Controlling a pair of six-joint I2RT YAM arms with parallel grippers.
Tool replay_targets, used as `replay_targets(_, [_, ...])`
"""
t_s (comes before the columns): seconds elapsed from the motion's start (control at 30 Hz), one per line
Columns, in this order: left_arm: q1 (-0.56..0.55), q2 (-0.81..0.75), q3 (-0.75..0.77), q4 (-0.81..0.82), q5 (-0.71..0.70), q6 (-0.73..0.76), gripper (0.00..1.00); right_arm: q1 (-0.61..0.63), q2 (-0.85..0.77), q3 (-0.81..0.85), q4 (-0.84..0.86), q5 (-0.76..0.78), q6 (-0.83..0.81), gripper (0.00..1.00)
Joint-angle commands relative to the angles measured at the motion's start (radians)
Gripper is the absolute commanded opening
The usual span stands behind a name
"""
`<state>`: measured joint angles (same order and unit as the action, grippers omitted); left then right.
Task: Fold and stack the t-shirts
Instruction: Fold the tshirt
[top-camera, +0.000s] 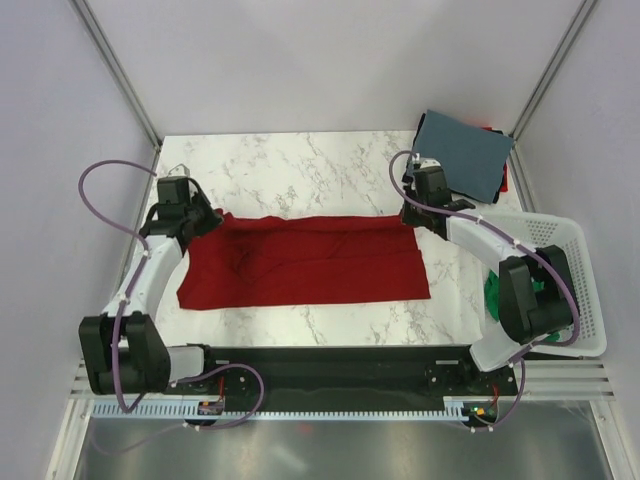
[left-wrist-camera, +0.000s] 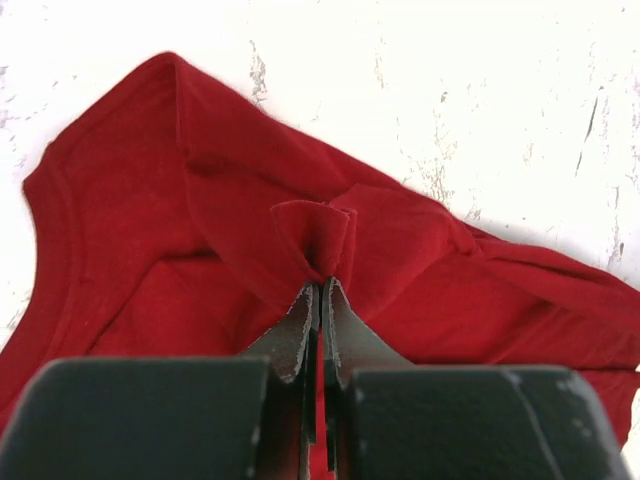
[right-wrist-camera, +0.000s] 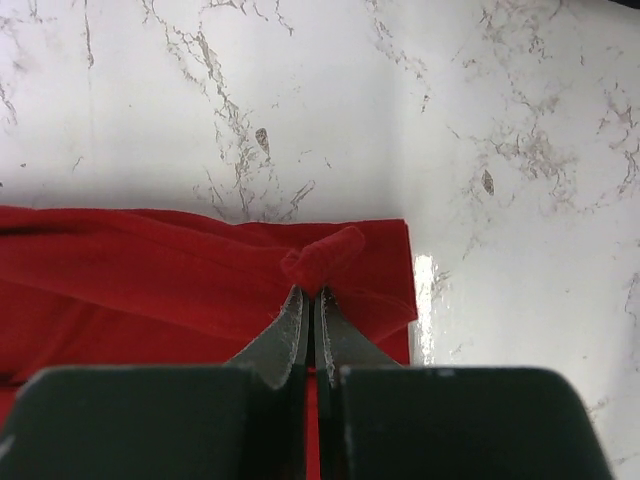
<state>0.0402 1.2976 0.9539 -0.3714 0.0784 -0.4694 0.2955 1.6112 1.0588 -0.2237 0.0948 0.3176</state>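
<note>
A bright red short-sleeved cloth t-shirt (top-camera: 310, 260) lies across the middle of the white marble-patterned worktop (top-camera: 300, 160), folded into a long flat band that runs from near the left edge to right of centre. The left arm (top-camera: 150, 275) rises from its base at the near left corner and slopes forward along the left edge. Its wrist is bent inward, so the left fingers (left-wrist-camera: 300, 325) come down on the far left end of the band. In the left wrist view they are pressed together with no gap showing, and a small raised tuck of the red cloth is nipped between their tips, with the shirt's hemmed edge curving past on the left. The right arm (top-camera: 490, 240) climbs from the near right corner, passes over the inner side of a white plastic slatted basket (top-camera: 585, 270) at the right edge, and stretches forward and leftward to the band's far right corner. The right fingers (right-wrist-camera: 290, 330) are likewise closed tight, pinching a little rolled nub of red cloth just inside that corner, with bare marble beyond. A slate-blue folded t-shirt (top-camera: 462, 152) rests at the far right corner of the worktop, well apart from the red one. Something green (top-camera: 492, 295) shows in the basket beside the right arm.
</note>
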Motion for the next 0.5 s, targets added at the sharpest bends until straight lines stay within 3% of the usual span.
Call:
replay_targets(0.0, [0.012, -0.104, -0.061, 0.026, -0.045, 0.017, 0.02, 0.002, -0.069, -0.049, 0.015, 0.026, 0.018, 0.0])
replay_targets(0.4, [0.023, -0.421, -0.25, -0.099, -0.187, -0.106, 0.02, 0.005, -0.197, -0.197, -0.012, 0.054, 0.067, 0.0])
replay_targets(0.47, [0.024, -0.463, -0.274, -0.132, -0.21, -0.124, 0.02, 0.005, -0.214, -0.215, -0.02, 0.057, 0.077, 0.07])
